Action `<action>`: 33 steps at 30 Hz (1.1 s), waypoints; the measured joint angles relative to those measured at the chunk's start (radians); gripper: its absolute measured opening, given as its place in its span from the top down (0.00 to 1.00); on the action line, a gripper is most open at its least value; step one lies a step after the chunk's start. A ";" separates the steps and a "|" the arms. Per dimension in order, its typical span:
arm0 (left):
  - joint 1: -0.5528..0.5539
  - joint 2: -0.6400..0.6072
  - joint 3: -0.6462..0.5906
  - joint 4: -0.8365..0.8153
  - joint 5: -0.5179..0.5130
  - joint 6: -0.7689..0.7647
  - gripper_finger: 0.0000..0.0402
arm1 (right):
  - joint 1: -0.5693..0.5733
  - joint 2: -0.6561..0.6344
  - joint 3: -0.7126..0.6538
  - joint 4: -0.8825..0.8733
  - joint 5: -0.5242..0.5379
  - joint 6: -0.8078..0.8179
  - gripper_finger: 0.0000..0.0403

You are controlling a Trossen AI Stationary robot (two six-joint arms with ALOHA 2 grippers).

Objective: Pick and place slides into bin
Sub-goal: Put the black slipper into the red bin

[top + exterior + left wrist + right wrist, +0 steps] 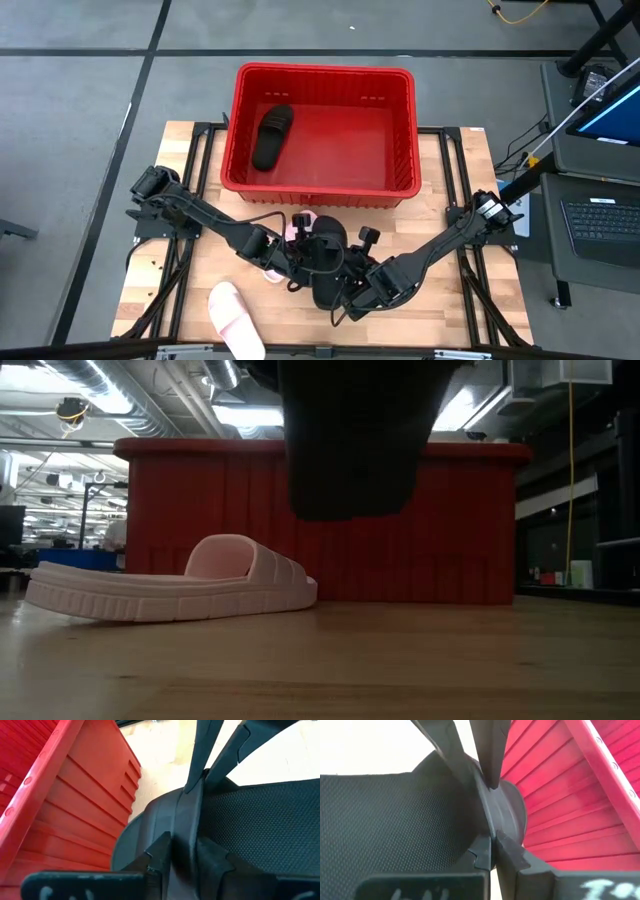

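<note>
A: Where is the black sandal [328, 262] sitting now?

B: It is hanging in the air between the two arms, at about six o'clock from the red bin [320, 134] and near its front wall. In the low view its dark shape [350, 440] is floating above the wood, in front of the bin [470, 525].

A: Who is holding it?

B: Both grippers are gripping it. The right gripper [494, 851] is pinching one thin edge of the sandal [395, 815]; its fingers are pressed on the rim. The left gripper [181, 851] is gripping the opposite edge of the same sandal [260, 820], with its fingers also closing on the rim.

A: And the other sandals?

B: One more black sandal [271, 135] is lying inside the bin, toward nine o'clock of its floor, near the left wall. One pink sandal [236, 318] is lying on the table [480, 290], at about seven o'clock from the lifted sandal. In the low view the other pink sandal [170, 585] is resting flat in front of the bin. In the high view it is showing only a little under the left arm, at nine o'clock from the lifted one.

A: Is the lifted sandal touching the bin?

B: I cannot tell this; in the wrist views the red wall [60, 810] is standing very close to it.
</note>
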 joint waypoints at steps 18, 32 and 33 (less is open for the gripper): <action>-0.081 -0.007 0.002 -0.029 -0.162 0.145 0.98 | 0.008 -0.004 0.005 0.039 0.005 -0.073 0.81; -0.220 -0.012 0.198 -0.196 -0.379 0.162 0.99 | 0.072 -0.004 0.247 -0.170 -0.003 -0.091 0.63; -0.230 -0.013 0.213 -0.191 -0.396 0.176 0.99 | 0.079 -0.003 0.259 -0.206 -0.002 -0.080 0.65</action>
